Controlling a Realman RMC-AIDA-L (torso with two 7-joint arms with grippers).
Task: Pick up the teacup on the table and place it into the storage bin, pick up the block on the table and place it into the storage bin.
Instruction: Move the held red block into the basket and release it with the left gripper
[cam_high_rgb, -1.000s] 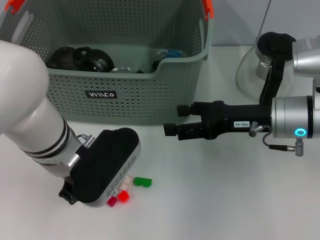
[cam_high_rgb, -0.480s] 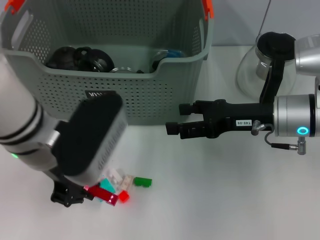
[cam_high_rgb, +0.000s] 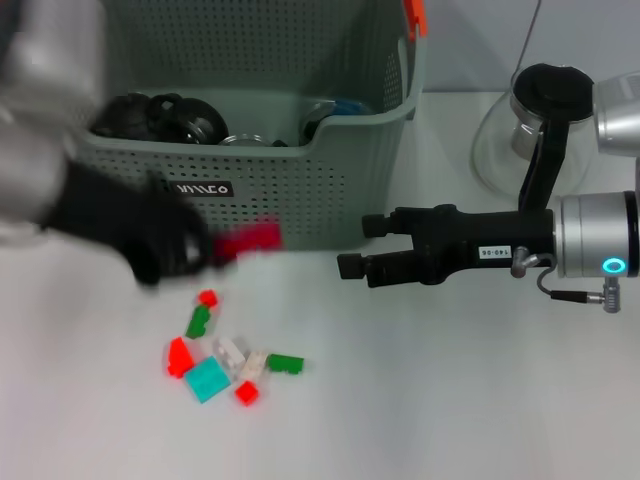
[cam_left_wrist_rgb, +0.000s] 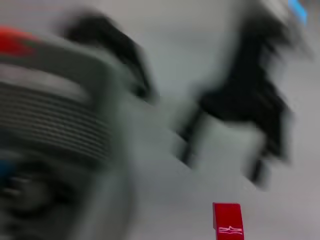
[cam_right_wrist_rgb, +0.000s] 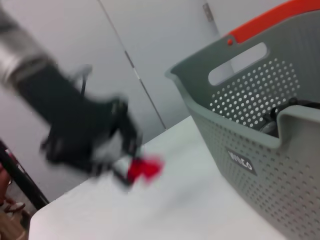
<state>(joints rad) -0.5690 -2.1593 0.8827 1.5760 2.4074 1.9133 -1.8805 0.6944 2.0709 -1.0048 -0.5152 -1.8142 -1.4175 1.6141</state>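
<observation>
The bin (cam_high_rgb: 300, 190) looks like matt grey-green plastic, perforated, with glossy orange clips (cam_high_rgb: 414, 17). The blocks (cam_high_rgb: 230, 362) look like smooth, shiny plastic. The carafe (cam_high_rgb: 500, 140) is clear glass. The table (cam_high_rgb: 450, 400) is smooth, matt white.

Left tool (cam_high_rgb: 205, 250) is blurred, raised in front of the storage bin (cam_high_rgb: 330, 190), w/ a red block (cam_high_rgb: 250, 240) at its tip — grip on it looks closed. Below it, loose blocks (cam_high_rgb: 225, 350) lie scattered on the white tabletop (cam_high_rgb: 450, 400): red, green, teal, pale ones, close together. Bin holds dark items plus sth blue; black label on its front, orange clip at the rim. Right tool (cam_high_rgb: 355, 245) hovers near the bin's right front corner — fingers apart, empty. Glass carafe (cam_high_rgb: 530, 140) w/ black handle stands behind the right arm.
</observation>
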